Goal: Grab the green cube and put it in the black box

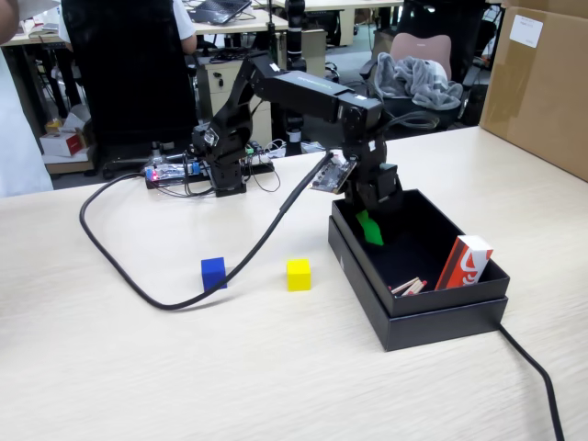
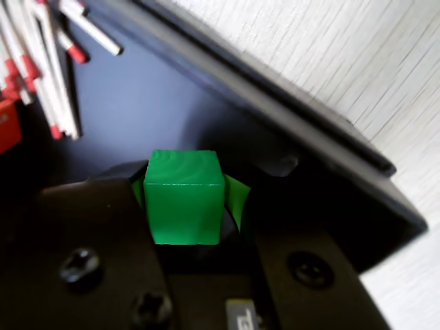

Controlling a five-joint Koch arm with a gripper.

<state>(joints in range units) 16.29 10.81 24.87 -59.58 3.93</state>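
Right between the green-tipped jaws of the claw (image 2: 185, 206) sits the green cube (image 2: 184, 198), clamped on both sides and held above the dark floor of the black box (image 2: 137, 103). Just beyond the claw in the wrist view, toward the upper left, lie several white sticks with red tips (image 2: 41, 62) on the box floor, while the stepped rim of the box runs diagonally to the claw's right, with pale table (image 2: 344, 55) past it. Seen from the fixed view, the claw (image 1: 369, 228) hangs inside the box (image 1: 432, 317) near its back left corner, and a red and white carton (image 1: 464, 262) leans at the far end. Outside the box, well apart from the claw, a yellow cube (image 1: 298, 274) and a blue cube (image 1: 213, 272) rest on the table.
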